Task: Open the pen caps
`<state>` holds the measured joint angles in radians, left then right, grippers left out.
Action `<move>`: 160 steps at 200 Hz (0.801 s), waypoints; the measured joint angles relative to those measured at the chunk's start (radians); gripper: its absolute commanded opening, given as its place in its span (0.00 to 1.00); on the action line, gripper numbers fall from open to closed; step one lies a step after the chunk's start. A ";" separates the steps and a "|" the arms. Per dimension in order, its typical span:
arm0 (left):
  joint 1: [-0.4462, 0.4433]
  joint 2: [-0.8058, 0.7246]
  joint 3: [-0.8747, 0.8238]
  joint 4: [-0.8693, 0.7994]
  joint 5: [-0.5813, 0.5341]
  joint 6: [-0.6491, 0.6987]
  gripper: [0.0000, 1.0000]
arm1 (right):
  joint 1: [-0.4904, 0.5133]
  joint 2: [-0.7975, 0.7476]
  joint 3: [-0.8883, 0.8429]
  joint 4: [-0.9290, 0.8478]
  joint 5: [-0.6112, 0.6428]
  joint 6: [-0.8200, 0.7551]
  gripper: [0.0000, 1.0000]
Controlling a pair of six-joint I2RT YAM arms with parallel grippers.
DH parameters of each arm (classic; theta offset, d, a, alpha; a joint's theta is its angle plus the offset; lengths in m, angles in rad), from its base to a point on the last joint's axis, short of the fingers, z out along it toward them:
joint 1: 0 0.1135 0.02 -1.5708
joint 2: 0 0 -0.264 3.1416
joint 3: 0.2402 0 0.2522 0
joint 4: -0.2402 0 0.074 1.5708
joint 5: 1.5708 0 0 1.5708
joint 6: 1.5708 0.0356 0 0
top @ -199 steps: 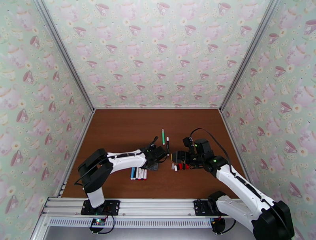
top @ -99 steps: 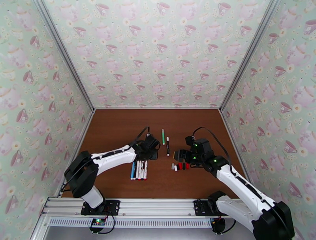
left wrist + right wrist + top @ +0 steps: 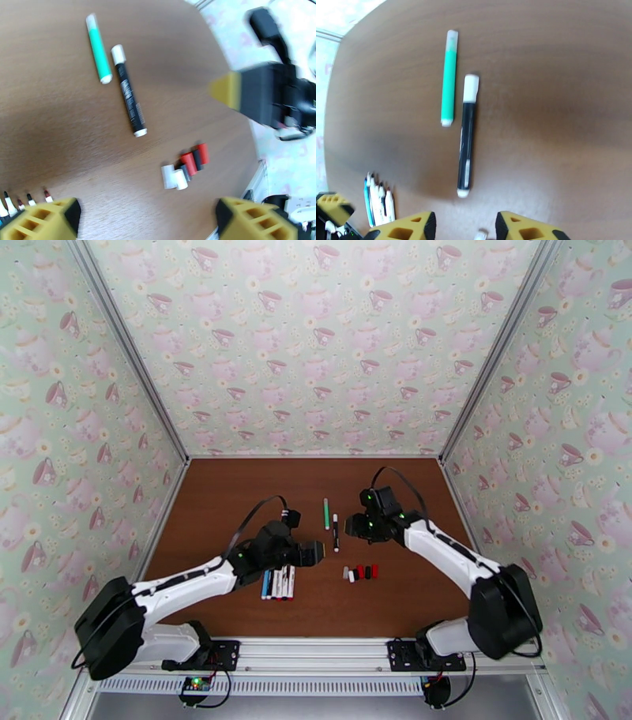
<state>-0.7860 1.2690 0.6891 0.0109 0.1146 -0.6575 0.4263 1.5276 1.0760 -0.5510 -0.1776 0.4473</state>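
Two capped pens lie side by side mid-table: a green one (image 3: 325, 513) (image 3: 96, 49) (image 3: 449, 79) and a black one with a white cap (image 3: 336, 532) (image 3: 128, 96) (image 3: 467, 134). Several loose pen caps (image 3: 359, 573) (image 3: 185, 165), white, grey, red and black, sit in a cluster nearer me. A row of uncapped pens (image 3: 276, 583) (image 3: 379, 201) lies to the left. My left gripper (image 3: 312, 552) (image 3: 148, 213) hovers wide open and empty between the row and the cluster. My right gripper (image 3: 351, 526) (image 3: 465, 233) hangs just right of the black pen, its jaws partly apart and holding nothing.
The brown table (image 3: 237, 500) is boxed in by patterned walls on three sides. In the left wrist view the right gripper's yellow-tipped finger (image 3: 229, 89) hangs above the caps. Open tabletop lies to the far left and far right.
My left gripper opened wide and rose off the pen row. My right gripper left the cap cluster, moved away from me toward the black pen, and its jaws narrowed.
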 measured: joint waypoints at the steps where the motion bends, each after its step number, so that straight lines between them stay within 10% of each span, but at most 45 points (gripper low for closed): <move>1: 0.002 -0.003 -0.003 0.004 0.002 0.000 1.00 | 0.000 0.003 0.003 -0.002 0.000 0.000 0.44; 160: 0.007 -0.183 -0.039 0.004 0.100 0.011 1.00 | 0.057 0.567 0.510 -0.167 0.171 -0.034 0.32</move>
<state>-0.7792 1.0855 0.6502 0.0147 0.2142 -0.6464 0.4835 2.0945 1.5864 -0.7181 -0.0067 0.4133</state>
